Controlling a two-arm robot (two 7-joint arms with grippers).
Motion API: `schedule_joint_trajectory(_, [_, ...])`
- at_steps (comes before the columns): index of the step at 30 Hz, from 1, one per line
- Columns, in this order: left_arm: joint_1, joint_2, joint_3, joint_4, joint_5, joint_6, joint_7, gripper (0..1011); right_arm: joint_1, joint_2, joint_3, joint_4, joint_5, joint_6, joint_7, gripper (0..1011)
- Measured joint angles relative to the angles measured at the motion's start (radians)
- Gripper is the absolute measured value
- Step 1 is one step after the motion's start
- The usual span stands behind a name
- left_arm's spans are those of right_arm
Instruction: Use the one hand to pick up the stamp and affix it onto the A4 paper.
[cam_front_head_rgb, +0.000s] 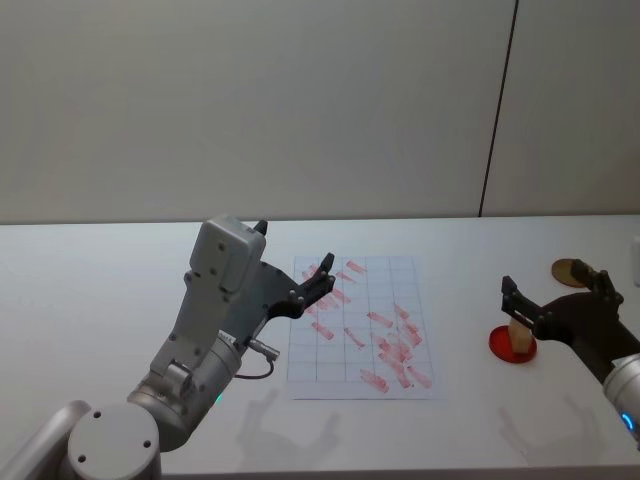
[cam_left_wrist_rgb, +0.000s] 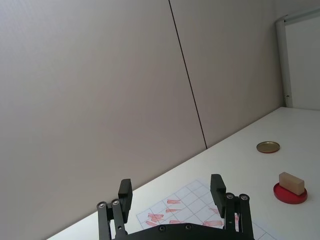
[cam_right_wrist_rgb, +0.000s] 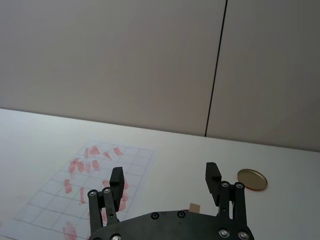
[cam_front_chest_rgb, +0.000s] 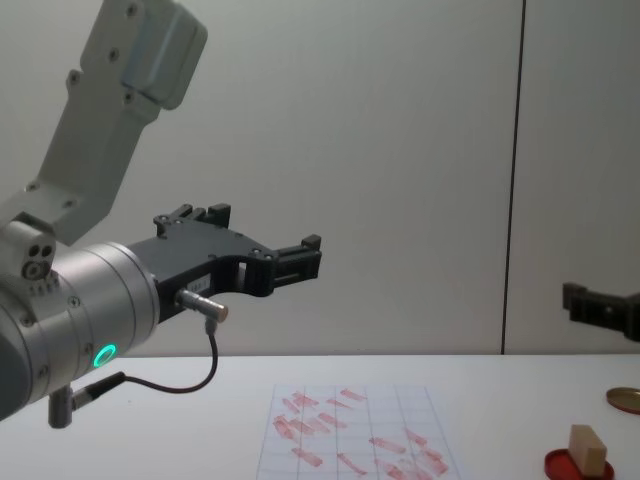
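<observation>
Stamp (cam_front_head_rgb: 519, 335) sits on the red pad (cam_front_head_rgb: 497, 346) right of the paper (cam_front_head_rgb: 312, 370), gold disc (cam_front_head_rgb: 567, 270) behind, your right hand (cam_front_head_rgb: 555, 288) above it with fingers spread wide, your left hand (cam_front_head_rgb: 294, 246) spread too by the paper.

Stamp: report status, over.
Right gripper open, above stamp. Stamp on red pad, ungripped. Left gripper open, raised over paper, left side. Nothing between stamp and paper.

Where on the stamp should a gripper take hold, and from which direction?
Grip the stamp across its narrow width, on the two flat long sides, coming from above. It is an oblong block sitting on the red ink pad, nothing crowding it. The open right gripper hovers close by.
</observation>
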Motion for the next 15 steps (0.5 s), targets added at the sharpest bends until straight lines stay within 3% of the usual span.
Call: schedule_joint_trajectory(15, [0.0, 0.0, 0.0, 0.0, 0.0, 0.0, 0.0, 993, 0.099, -0.05, -0.002, 0.155, -0.048, 0.082, -0.059, 1001])
